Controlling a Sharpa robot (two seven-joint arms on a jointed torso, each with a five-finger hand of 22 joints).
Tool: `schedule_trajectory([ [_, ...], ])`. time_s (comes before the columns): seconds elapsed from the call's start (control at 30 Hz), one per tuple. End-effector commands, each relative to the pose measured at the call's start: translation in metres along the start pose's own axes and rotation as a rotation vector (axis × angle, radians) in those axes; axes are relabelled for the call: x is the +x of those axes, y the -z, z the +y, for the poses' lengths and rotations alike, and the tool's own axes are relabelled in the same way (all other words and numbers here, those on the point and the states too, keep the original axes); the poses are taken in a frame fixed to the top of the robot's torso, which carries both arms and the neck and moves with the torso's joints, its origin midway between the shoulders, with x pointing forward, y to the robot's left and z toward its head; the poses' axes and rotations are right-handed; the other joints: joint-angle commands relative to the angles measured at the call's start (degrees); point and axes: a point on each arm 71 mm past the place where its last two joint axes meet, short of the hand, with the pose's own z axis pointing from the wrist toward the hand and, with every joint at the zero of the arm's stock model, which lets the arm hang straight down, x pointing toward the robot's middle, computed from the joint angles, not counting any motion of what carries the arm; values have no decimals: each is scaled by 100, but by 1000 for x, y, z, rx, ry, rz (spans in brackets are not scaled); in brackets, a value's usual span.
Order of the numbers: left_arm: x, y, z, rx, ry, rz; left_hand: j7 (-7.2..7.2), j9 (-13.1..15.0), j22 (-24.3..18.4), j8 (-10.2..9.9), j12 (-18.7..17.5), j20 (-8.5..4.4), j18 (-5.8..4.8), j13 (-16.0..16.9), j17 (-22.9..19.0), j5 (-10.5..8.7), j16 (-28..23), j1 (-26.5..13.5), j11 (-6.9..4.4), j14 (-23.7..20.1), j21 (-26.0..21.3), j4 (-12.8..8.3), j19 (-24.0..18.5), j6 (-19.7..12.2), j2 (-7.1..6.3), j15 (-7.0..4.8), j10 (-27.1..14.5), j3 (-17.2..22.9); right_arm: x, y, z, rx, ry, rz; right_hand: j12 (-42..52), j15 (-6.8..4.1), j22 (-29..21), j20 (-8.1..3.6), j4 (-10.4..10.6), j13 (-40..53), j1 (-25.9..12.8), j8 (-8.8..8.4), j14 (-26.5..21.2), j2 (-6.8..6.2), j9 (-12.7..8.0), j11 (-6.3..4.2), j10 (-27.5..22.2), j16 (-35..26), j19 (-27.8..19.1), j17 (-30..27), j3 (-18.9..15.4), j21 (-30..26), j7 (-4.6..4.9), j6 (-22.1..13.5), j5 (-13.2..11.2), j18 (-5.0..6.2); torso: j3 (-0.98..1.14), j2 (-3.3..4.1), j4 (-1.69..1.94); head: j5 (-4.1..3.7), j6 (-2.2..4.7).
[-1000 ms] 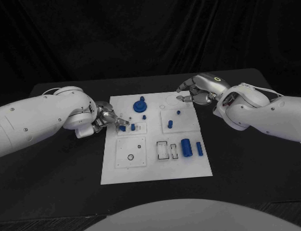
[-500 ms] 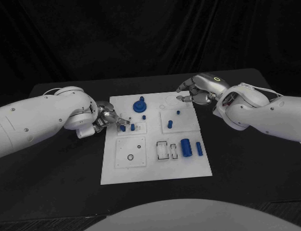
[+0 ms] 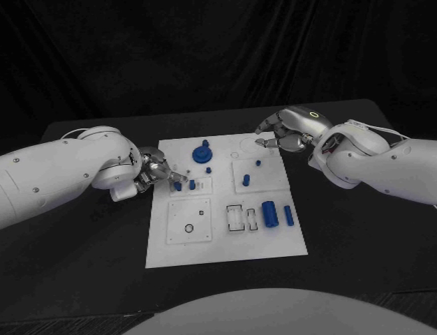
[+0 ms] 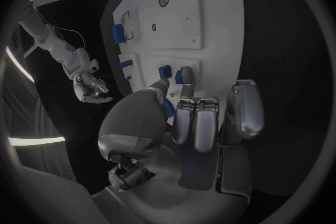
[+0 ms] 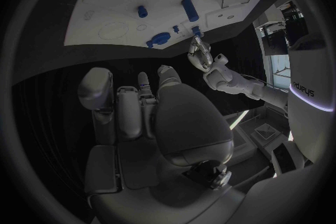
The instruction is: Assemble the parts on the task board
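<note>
The white task board lies in the middle of the table. My left hand hovers at its left edge with its fingers curled in, their tips next to two short blue pegs. The left wrist view has those pegs just past my fingertips, and a blue bit shows beside the thumb; whether it is held I cannot tell. My right hand hangs over the board's far right corner, fingers loosely apart and nothing in them. A blue gear-like part stands near the far edge.
On the board are also a small peg, a longer peg, a thick blue cylinder beside a thinner one, rectangular slots and a black ring. Black table surrounds the board.
My left hand has stayed at the board's left edge. The right hand and the parts have stayed put.
</note>
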Motion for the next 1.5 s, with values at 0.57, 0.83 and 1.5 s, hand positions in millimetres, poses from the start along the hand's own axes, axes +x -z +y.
schedule_trajectory([
  [0.57, 3, 0, 0, -6, -11, 26, -23, -70, 900, -38, 16, -31, 58, 1509, 1510, 976, 15, 662, -52, 595, -94, -563, 5, -63, -18, -32, 598, 346, 1, 1, -1, 17, -1, 3, -22, -39, 679, 6, 5, -484, 109, -34, 186, 73, -9, -35, 20, -26, -31, 182, 33, -24, -7, 31, 26, 34, -2, 5, 10, 5, -1],
  [0.83, 3, 0, -1, -4, -12, 28, -42, -52, 923, 4, 16, -42, 58, 1509, 1510, 891, 15, 942, -68, 595, -109, -865, 15, -84, -30, -47, 598, 601, 1, 1, -1, 16, -1, 3, -22, -39, 679, 6, 5, -484, 109, -34, 186, 73, -9, -35, 20, -26, -31, 182, 33, -24, -7, 31, 26, 34, -5, 7, 7, -3, -1],
  [1.5, 0, 3, -4, 45, -100, -48, -82, 244, 980, 392, 16, -84, 41, 1509, 1510, 1242, 15, 974, -116, 595, -58, -1156, 92, -51, -145, -92, 598, 1103, 2, -1, 0, 13, 0, 4, -22, -39, 679, 6, 5, -484, 109, -34, 186, 73, -9, -35, 20, -26, -31, 182, 33, -24, -7, 31, 26, 34, -6, 5, -3, 30, -1],
])
